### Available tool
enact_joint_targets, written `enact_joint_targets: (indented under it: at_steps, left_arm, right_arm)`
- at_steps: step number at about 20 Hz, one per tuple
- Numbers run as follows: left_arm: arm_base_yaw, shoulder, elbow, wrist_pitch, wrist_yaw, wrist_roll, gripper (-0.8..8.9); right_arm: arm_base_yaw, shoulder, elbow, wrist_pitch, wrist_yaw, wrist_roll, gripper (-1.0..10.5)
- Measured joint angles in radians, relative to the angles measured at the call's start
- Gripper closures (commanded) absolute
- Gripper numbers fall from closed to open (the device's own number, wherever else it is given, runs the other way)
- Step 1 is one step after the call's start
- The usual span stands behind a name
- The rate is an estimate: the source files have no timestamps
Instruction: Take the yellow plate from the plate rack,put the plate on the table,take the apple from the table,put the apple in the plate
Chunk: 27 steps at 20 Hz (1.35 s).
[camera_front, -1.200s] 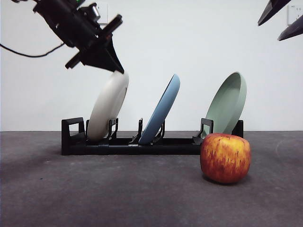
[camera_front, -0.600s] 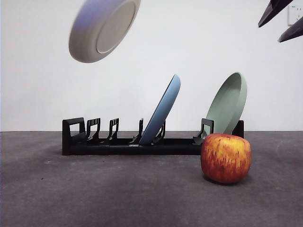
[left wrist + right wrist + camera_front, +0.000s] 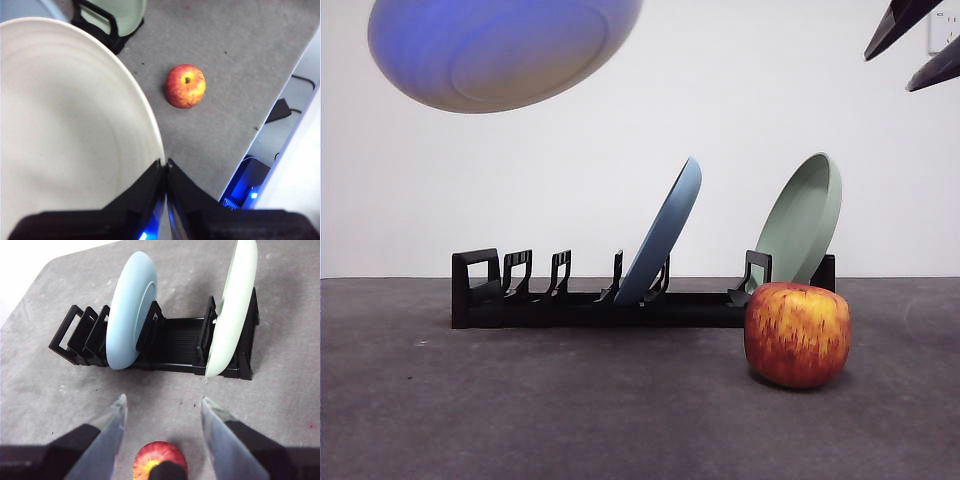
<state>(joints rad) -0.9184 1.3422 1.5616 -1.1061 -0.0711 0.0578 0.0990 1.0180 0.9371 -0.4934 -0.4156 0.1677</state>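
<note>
Left end effector (image 3: 165, 165) clamps the yellow plate (image 3: 500, 50) by its rim, high above the plate rack (image 3: 560, 300); right end effector (image 3: 162, 407) spread apart over the apple (image 3: 797, 333)

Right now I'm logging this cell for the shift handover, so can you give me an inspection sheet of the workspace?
Surface: dark grey table, mottled, a few small specks.
Job's things: yellow plate out of the rack, held high in the air, tilted near flat; apple upright on the table in front of the rack's end.
Clutter: blue plate and green plate leaning in rack slots.
Grippers: left gripper shut on the yellow plate's rim; right gripper open, above the apple, holding nothing.
Cables: a dark cable beyond the table edge in the left wrist view.
Surroundings: white wall; blue-lit equipment below the table edge.
</note>
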Motion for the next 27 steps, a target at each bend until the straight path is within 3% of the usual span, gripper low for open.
enact_joint_targets:
  at_steps: [4, 10, 18, 22, 24, 26, 27]
  left_arm:
    - [-0.061, 0.000, -0.158, 0.111, -0.050, -0.047, 8.22]
    - [-0.067, 0.066, -0.424, 0.375, -0.051, -0.079, 8.22]
    - [-0.067, 0.346, -0.456, 0.544, -0.108, -0.067, 8.22]
    - [-0.068, 0.409, -0.456, 0.556, -0.112, -0.058, 8.20]
    - [-0.071, 0.410, -0.456, 0.556, -0.112, -0.058, 7.67]
    - [-0.071, 0.410, -0.456, 0.549, -0.111, -0.058, 5.56]
    - [-0.071, 0.410, -0.456, 0.545, -0.111, -0.058, 5.28]
  right_arm:
    - [0.000, 0.000, 0.000, 0.000, 0.000, 0.000, 7.0]
    - [0.000, 0.000, 0.000, 0.000, 0.000, 0.000, 7.0]
    - [0.000, 0.000, 0.000, 0.000, 0.000, 0.000, 7.0]
    - [0.000, 0.000, 0.000, 0.000, 0.000, 0.000, 7.0]
    - [0.000, 0.000, 0.000, 0.000, 0.000, 0.000, 6.9]
    - [0.000, 0.000, 0.000, 0.000, 0.000, 0.000, 6.9]
    - [0.000, 0.000, 0.000, 0.000, 0.000, 0.000, 6.8]
